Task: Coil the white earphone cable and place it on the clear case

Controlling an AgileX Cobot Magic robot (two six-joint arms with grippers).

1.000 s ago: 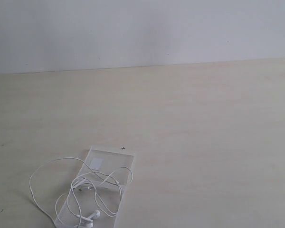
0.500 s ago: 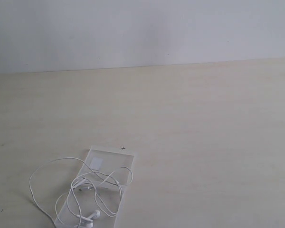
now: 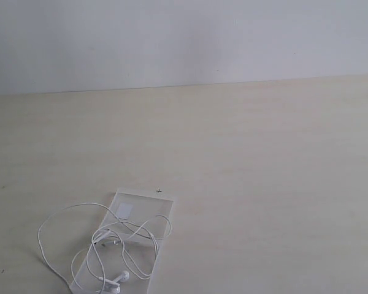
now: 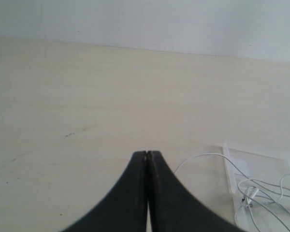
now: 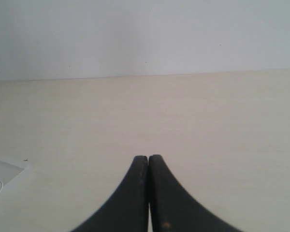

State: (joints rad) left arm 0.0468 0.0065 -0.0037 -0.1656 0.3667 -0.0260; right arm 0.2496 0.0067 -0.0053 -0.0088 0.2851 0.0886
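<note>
Though slack, thin cable (image 3: 110,240) across case (image 3: 150,208)

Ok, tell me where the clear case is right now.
The clear case lies open at the lower left of the exterior view, with the white earphone cable draped loosely across it and looping off its left side.

No readable text, brand or number is found in any view. A white sticker (image 3: 124,211) is seen inside the clear case (image 3: 152,210) — its face appears blank. A tiny dark cross-shaped mark (image 3: 159,191) is noted on the table (image 3: 264,184), just beside the case's corner.
</note>
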